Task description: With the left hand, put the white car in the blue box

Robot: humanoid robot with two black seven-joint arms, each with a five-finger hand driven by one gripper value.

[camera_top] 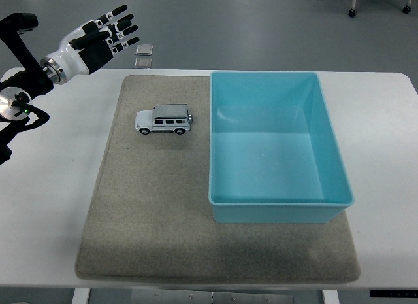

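Left hand (101, 36) hovering over the worktop's (59, 186) far-left corner, fingers spread wide, holding nothing. White car (164, 119) sitting on grey mat (157, 212), just left of blue box (277, 209).

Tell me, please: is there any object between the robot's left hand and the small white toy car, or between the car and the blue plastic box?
Nothing visible blocks either path. The left hand is raised open, up-left of the small white toy car, with only bare grey mat between. The light blue plastic box sits just right of the car.
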